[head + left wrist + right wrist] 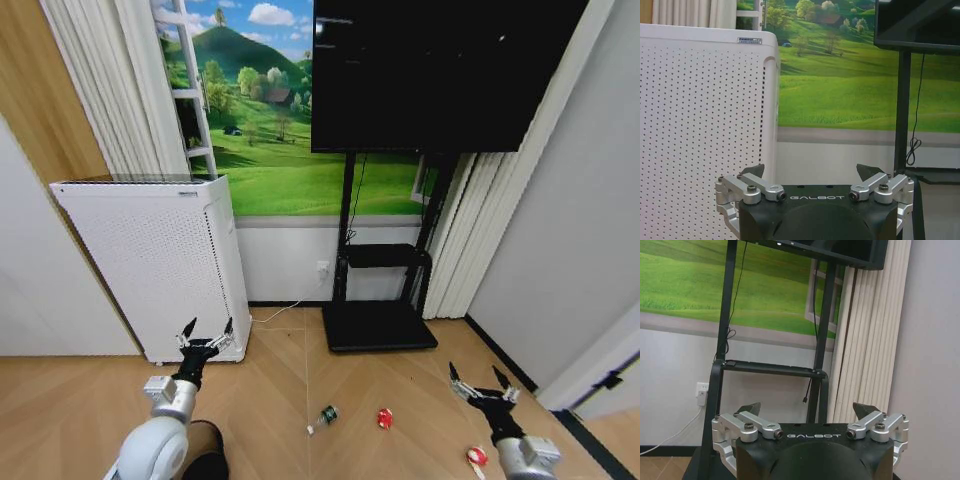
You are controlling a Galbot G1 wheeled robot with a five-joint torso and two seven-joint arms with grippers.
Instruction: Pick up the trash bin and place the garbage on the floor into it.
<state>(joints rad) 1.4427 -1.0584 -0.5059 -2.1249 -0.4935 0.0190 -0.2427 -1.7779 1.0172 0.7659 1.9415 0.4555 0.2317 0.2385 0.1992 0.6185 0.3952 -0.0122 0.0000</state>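
Note:
The garbage lies on the herringbone wooden floor: a clear bottle with a green label, a red lump and a red-and-white wrapper. At the bottom edge, a dark round shape that looks like the trash bin is mostly hidden behind my left arm. My left gripper hangs open and empty in front of the white appliance. My right gripper is open and empty too, well above the floor.
A tall white perforated appliance stands at the left against the wall. A black TV stand with a large screen is ahead at the wall. Curtains hang at the right.

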